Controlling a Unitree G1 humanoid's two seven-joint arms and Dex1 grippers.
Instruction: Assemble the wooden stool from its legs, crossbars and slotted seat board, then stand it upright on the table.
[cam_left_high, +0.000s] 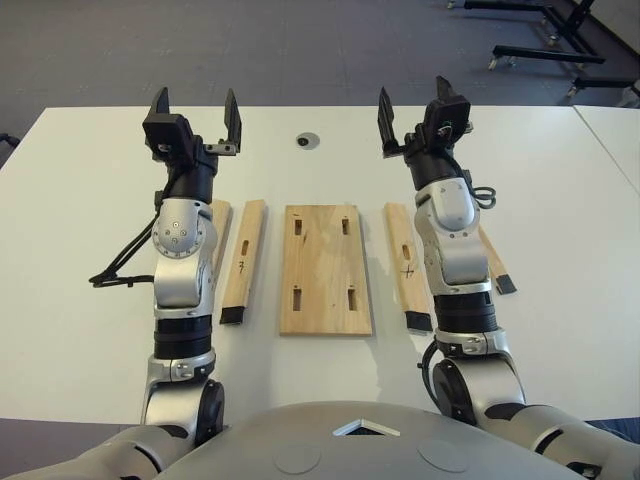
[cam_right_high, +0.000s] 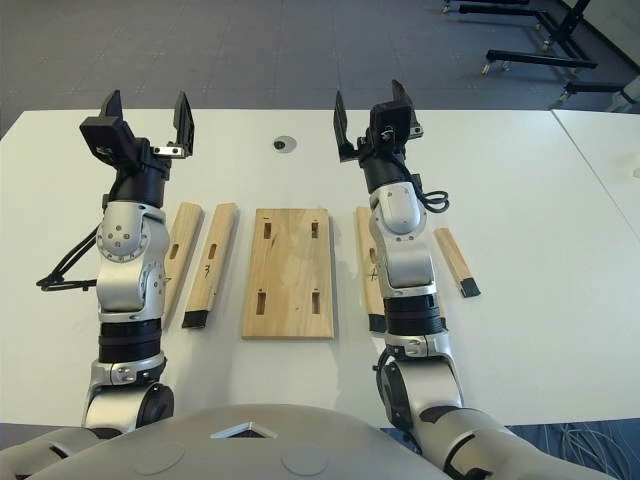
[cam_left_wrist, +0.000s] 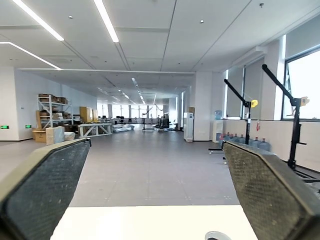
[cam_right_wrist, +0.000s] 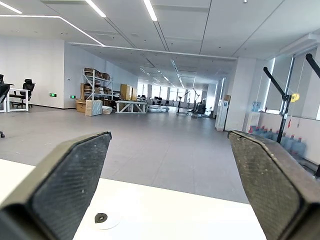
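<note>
The slotted seat board (cam_left_high: 325, 268) lies flat in the middle of the white table (cam_left_high: 560, 200). Two wooden legs (cam_left_high: 244, 260) lie left of it, one partly under my left arm. Another leg (cam_left_high: 406, 265) lies right of the board, and a short crossbar (cam_left_high: 496, 260) lies beyond my right arm. My left gripper (cam_left_high: 196, 112) is raised above the table behind the left legs, open and holding nothing. My right gripper (cam_left_high: 415, 112) is raised behind the right leg, also open and holding nothing. Both point toward the far edge.
A round cable port (cam_left_high: 306, 141) sits in the table near the far edge, between the grippers. Another table (cam_left_high: 620, 130) adjoins at the right. Black stand bases (cam_left_high: 540, 50) are on the carpet beyond.
</note>
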